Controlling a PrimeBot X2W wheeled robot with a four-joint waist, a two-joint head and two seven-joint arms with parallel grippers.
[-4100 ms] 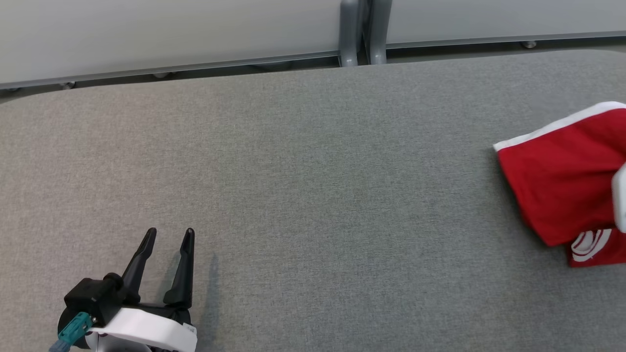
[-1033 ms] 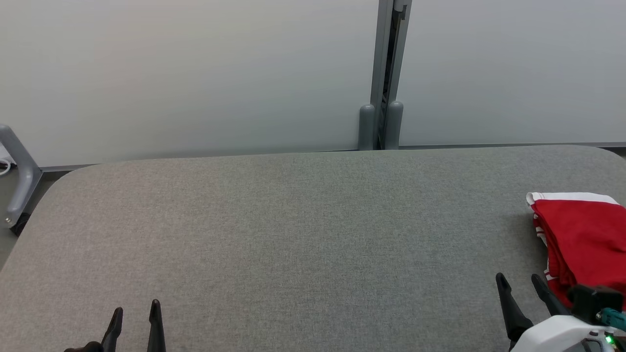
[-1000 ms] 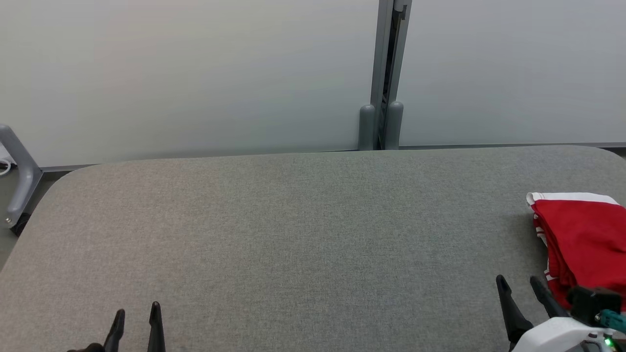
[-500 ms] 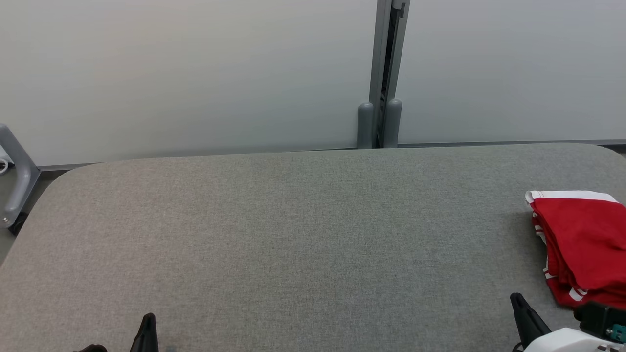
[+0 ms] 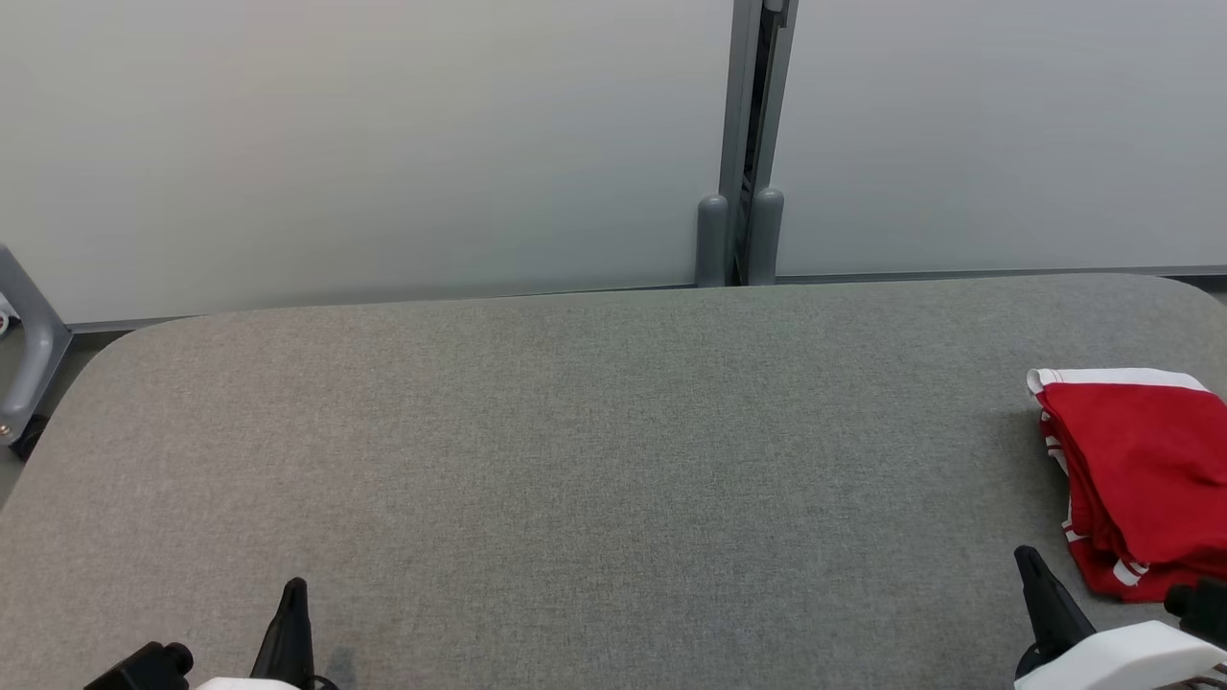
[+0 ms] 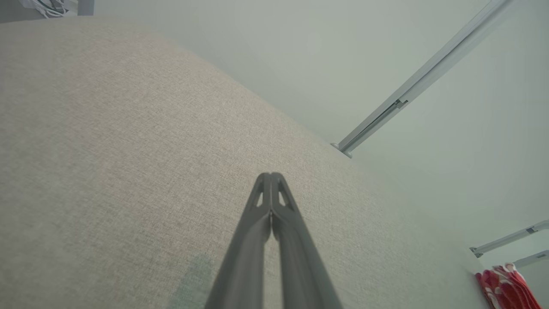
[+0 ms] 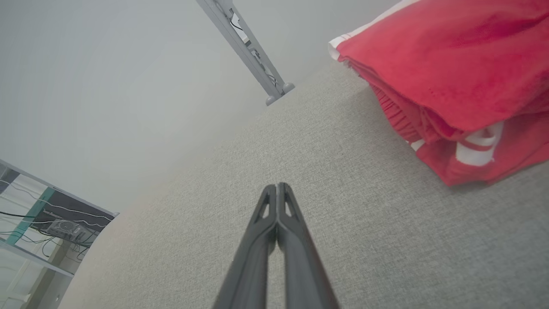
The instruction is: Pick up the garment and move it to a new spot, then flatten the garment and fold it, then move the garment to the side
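Garment (image 5: pixel 1141 479) near the tabletop's (image 5: pixel 575 460) right edge, lengthwise near-to-far, white-hemmed end farthest; open tabletop leftward; left gripper (image 6: pixel 271 176) and right gripper (image 7: pixel 278 186) jaws closed, empty.

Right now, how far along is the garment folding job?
Done, by the look of it: the red garment lies folded in layers at the right side of the grey table. In hand: nothing; the left pincer and right pincer are both shut and empty, apart from the garment. Left: apparently nothing, though the garment's far right edge is cut off in the head view.
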